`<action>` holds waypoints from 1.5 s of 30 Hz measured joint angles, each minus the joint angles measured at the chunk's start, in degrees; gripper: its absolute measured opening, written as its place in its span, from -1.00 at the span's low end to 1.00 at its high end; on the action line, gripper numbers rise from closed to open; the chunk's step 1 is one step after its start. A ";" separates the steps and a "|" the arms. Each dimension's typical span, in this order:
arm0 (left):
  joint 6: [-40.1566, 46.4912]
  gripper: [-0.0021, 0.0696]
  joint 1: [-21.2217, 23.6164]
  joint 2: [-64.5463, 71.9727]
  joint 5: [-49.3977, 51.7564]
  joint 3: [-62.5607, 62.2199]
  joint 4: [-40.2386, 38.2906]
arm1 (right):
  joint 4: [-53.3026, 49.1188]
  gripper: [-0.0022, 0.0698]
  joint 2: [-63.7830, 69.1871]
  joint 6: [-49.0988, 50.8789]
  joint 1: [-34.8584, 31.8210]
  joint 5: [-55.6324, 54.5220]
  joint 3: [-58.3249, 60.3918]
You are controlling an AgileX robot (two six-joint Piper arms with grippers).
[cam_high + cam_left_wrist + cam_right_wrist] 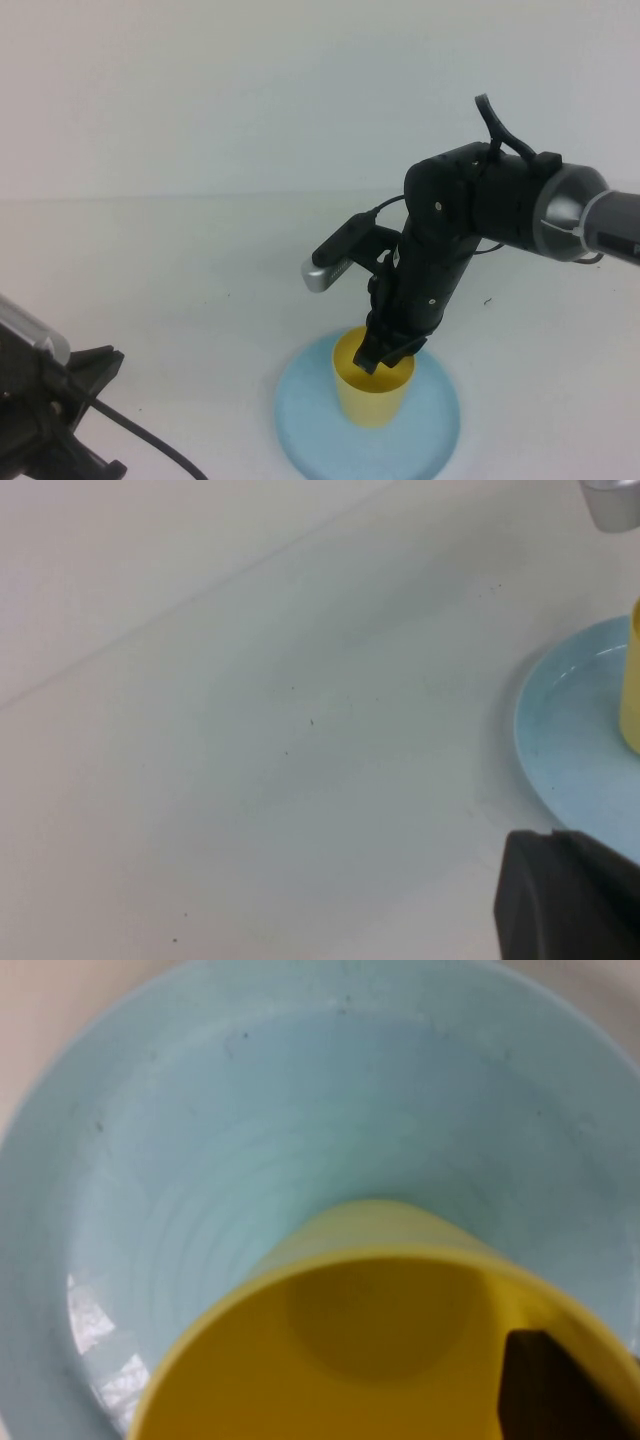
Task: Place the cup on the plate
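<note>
Right end effector (385, 352) grips cup (374, 398) on plate (310, 420).

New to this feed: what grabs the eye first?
The yellow cup stands upright on the light blue plate, near the table's front edge. The right gripper reaches down over its rim, one finger inside. The left gripper sits parked at front left.

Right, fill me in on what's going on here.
The right gripper holds the rim of the small yellow plastic cup, one finger inside it. The cup stands upright over the middle of the round light blue plastic plate. The left gripper sits parked at the table's near left, touching nothing.
</note>
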 joint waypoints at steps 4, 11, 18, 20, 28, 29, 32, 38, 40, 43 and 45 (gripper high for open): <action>0.00 -0.94 0.00 0.00 -0.13 0.00 0.00 | 0.00 -0.85 0.00 0.00 0.00 0.33 -0.11; 0.22 -0.94 0.00 0.00 -0.13 0.00 0.00 | 0.11 -0.44 0.00 0.00 0.00 2.36 -0.11; 0.22 -0.94 0.00 -0.22 -0.52 0.00 0.11 | 1.32 0.30 -0.15 2.62 0.00 3.00 -0.11; 0.22 -0.94 0.00 -0.63 -1.15 0.00 0.00 | 1.32 0.35 -1.18 3.54 0.00 3.35 -0.11; 0.65 -0.94 0.00 -6.31 -1.85 0.00 0.24 | 0.17 0.26 -14.36 7.96 0.00 5.89 -0.11; 0.75 -0.94 0.00 -7.42 -1.85 0.00 0.24 | -0.50 0.18 -16.08 8.67 0.00 6.32 -0.11; 1.33 -0.94 0.00 -10.16 -2.08 0.00 0.24 | -3.33 -0.15 -22.25 10.77 0.00 7.80 -0.11; 1.33 -0.94 0.00 -15.00 -2.48 0.00 -0.79 | -4.99 -0.81 -35.51 12.28 0.00 8.77 2.21; 1.33 -0.94 0.12 -16.39 -2.48 0.00 -0.88 | -5.03 -0.88 -39.69 12.28 0.00 8.77 4.43; 1.19 -0.94 1.51 -16.86 -2.48 0.00 -2.19 | -5.16 -0.92 -44.57 12.28 0.00 9.40 7.96; 1.19 -0.94 3.54 -16.86 -0.02 0.00 -4.33 | -5.29 -0.93 -46.90 12.32 0.00 9.98 9.90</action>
